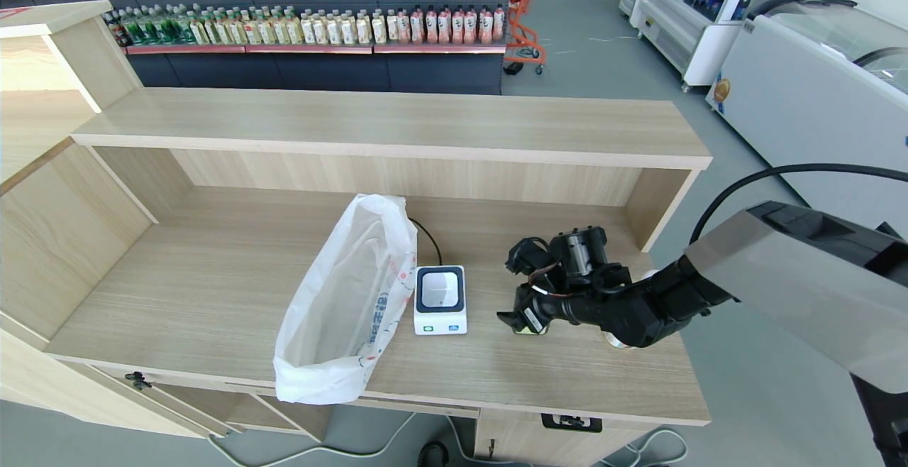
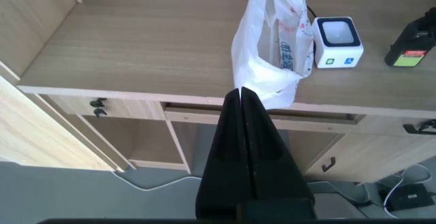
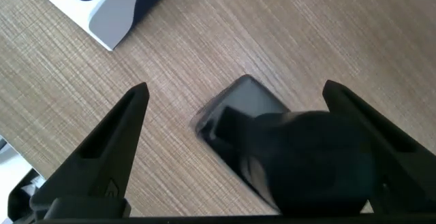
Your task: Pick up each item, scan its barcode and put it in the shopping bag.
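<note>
A white plastic shopping bag lies open on the wooden counter, its mouth facing up. Just right of it sits a small white barcode scanner with a dark window. Further right, my right gripper is down at a small dark item resting on the counter. In the right wrist view the gripper is open, one finger on each side of the item, not closed on it. My left gripper is shut with nothing in it, hanging off the counter's front edge, with the bag, the scanner and the dark item beyond.
A raised back ledge and side walls box in the counter. A silvery round object peeks out beneath the right arm. The scanner's black cable runs behind the bag. Bare counter stretches left of the bag.
</note>
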Motion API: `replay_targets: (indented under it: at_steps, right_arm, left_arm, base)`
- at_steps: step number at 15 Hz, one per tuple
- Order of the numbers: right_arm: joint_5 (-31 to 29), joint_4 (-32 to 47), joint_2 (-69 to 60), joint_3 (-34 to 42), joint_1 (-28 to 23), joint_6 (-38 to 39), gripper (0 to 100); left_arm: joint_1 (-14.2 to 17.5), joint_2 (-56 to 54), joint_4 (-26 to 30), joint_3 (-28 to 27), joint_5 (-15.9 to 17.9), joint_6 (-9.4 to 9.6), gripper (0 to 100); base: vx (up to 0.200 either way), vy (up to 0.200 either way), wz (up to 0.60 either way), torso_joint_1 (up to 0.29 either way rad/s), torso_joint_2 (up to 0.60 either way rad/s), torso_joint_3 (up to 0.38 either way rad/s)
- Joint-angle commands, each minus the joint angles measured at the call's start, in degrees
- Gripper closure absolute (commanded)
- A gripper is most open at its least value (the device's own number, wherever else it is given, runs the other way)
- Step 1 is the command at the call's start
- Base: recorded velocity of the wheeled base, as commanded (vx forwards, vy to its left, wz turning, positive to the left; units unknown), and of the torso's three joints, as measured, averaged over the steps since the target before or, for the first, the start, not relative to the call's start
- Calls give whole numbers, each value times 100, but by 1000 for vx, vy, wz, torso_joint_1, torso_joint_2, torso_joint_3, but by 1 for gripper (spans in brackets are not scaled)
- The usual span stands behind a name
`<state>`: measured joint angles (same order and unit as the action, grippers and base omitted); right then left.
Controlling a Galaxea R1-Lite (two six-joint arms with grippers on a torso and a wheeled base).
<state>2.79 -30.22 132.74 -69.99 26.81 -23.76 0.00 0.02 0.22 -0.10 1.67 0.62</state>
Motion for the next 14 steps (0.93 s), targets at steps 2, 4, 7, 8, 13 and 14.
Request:
replay_targets:
  at_steps: [2,4,7,8,13,14]
  right_arm:
    - [-7,7,120,38,0,-85,100]
    - [2,7,173,-33,9,-67,100]
    - [20,-1,103,-77,53,-67,100]
    - [20,-10,50,-41,53,-67,100]
    - [20,7,-574,196,44,398,100]
    - [28,43,-873,-68,53,1014,100]
  left_arm:
    - [0,-2,-4,1,0,-1,100]
    - [0,-2,-4,1,0,-1,100]
    - [0,-2,-4,1,0,-1,100]
    - [0,-2,4,1,0,-1,100]
    - [0,6,4,1,0,-1,100]
    - [0,-2,4,1,0,-1,100]
  base:
    - [0,0,0,0,0,0]
    - [0,0,0,0,0,0]
    - [0,0,0,0,0,0]
    - [0,0,0,0,0,0]
    - [0,0,0,0,0,0]
    - [0,0,0,0,0,0]
